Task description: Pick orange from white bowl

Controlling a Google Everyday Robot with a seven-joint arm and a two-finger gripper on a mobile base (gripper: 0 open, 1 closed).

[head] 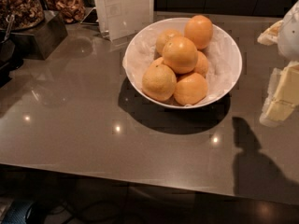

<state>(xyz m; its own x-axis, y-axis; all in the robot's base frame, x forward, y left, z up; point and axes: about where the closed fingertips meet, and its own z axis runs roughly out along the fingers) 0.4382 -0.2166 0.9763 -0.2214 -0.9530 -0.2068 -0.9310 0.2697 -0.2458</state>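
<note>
A white bowl (227, 85) lined with crinkled white paper stands on the grey-brown countertop, right of centre. It holds several oranges in a pile. The largest orange (180, 54) sits on top in the middle, with others in front (159, 81) and behind (198, 31). My gripper (274, 66) is at the right edge of the view, just right of the bowl and at about its height. It is open and empty, with one yellowish finger (269, 33) farther back and the other finger (282, 97) nearer. It touches neither bowl nor fruit.
A white sign holder (125, 10) stands just behind the bowl's left side. Containers of nuts and dried snacks (21, 6) sit on a dark stand at the back left. The counter's front edge (140, 178) runs across the bottom.
</note>
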